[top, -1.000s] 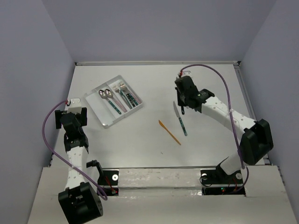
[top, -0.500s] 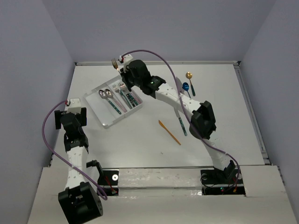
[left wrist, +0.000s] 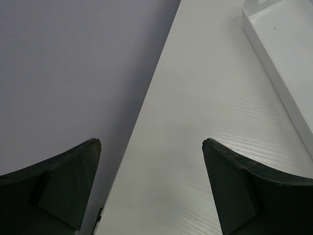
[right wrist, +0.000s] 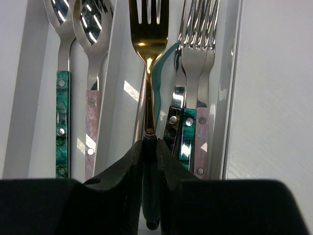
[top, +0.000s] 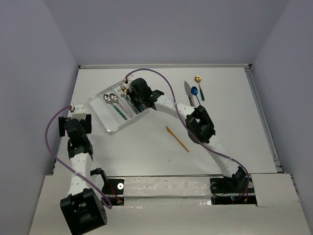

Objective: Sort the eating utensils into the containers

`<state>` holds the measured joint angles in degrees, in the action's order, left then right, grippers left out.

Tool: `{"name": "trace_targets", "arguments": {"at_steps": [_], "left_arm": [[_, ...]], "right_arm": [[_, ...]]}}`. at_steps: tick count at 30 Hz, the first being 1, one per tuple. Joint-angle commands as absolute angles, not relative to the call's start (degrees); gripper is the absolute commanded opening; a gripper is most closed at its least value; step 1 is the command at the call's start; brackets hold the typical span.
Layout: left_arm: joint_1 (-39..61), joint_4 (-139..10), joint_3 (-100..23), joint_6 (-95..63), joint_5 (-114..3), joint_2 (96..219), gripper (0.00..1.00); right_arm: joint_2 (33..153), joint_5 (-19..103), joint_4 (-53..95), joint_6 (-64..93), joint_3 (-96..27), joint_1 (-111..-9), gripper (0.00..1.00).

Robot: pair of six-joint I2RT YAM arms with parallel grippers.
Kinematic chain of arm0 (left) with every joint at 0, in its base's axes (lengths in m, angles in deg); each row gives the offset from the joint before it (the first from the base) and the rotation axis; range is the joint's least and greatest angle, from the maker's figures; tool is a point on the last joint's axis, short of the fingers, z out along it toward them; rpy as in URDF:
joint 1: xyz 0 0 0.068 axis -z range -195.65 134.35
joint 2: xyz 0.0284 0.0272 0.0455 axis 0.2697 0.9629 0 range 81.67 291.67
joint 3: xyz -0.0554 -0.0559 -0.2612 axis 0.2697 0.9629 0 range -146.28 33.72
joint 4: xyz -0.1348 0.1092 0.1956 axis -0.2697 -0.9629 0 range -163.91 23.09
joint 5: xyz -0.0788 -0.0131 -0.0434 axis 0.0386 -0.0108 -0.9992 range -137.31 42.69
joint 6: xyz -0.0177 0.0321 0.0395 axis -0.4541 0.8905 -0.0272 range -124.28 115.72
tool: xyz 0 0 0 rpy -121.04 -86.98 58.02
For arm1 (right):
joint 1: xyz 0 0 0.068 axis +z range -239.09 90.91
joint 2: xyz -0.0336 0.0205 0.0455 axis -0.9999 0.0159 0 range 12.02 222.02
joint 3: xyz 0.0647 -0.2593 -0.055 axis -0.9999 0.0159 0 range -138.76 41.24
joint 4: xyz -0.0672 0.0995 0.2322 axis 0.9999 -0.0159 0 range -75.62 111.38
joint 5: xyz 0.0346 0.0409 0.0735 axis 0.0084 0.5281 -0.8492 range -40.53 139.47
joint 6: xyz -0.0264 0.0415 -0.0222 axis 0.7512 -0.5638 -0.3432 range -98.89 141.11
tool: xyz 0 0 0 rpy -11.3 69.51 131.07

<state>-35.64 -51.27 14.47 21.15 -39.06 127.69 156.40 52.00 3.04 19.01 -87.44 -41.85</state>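
Since 0.5 s ago: right gripper [right wrist: 150, 155] has dropped from above the far end of the tray [top: 113, 129] to low over it, taking the gold fork [right wrist: 149, 34] along. Left arm unchanged.

Near edge: both bases bolted side by side. Left arm stands upright at the table's left side, left gripper [left wrist: 151, 142] aimed along the wall edge, jaws spread wide with nothing between them; the tray's corner is just off to its right.

Right arm stretches diagonally left and away, elbow mid-table, wrist over the tray. Jaws clamped on the fork's dark handle, tines pointing away. The fork sits over the compartment with the silver forks [right wrist: 195, 44], just left of them. Can't tell if it touches the floor.

Two spoons [right wrist: 73, 19], with teal and pink handles, lie in the next compartment.

Orange knife [top: 177, 138] lies loose mid-table, near the elbow. Farther back on the right: silver-bladed knife [top: 187, 88], blue spoon [top: 194, 90], gold spoon [top: 197, 78], close together.

White table [top: 146, 152]; plain lavender-grey walls [top: 161, 29] on three sides.
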Motion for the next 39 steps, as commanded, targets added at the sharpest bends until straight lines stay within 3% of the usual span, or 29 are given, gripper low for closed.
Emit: {"name": "trace_targets", "arguments": {"at_steps": [1,3,5,12,18,23,26,30,36,39], "left_arm": [[-35.9,-48.3,14.6,21.2,-38.5,127.6,0.99],[-35.8,-48.4,14.6,21.2,-38.5,127.8,0.99],[-35.9,-48.4,14.6,21.2,-38.6,127.8,0.99],[-35.9,-48.4,14.6,21.3,-38.7,127.8,0.99],[-35.9,-48.4,14.7,21.4,-38.9,128.0,0.99],[-35.9,-48.5,14.8,21.5,-39.0,127.7,0.99],[-35.8,-48.5,14.8,21.5,-39.1,127.5,0.99],[-35.9,-48.5,14.8,21.5,-39.3,127.4,0.99],[-35.9,-48.5,14.9,21.6,-39.6,127.2,0.99],[-35.9,-48.5,14.9,21.6,-39.6,127.2,0.99]], "right_arm": [[153.4,51.8,4.9,18.1,-85.1,-41.7,0.22],[151.9,51.2,4.9,17.7,-84.0,-41.7,0.37],[150.0,51.0,4.9,17.6,-83.2,-41.7,0.42],[141.6,51.8,4.9,17.9,-78.3,-41.7,0.52],[130.3,57.9,4.3,17.7,-66.7,-41.7,0.57],[116.1,61.3,-0.7,11.1,-51.3,-51.7,0.66],[111.3,55.3,-4.6,5.2,-44.9,-63.5,0.7],[110.3,58.0,-6.7,2.9,-36.6,-70.4,0.75],[114.4,62.4,-7.1,2.7,-33.2,-76.6,0.75],[117.0,64.1,-7.1,4.0,-35.2,-77.8,0.66]]}}
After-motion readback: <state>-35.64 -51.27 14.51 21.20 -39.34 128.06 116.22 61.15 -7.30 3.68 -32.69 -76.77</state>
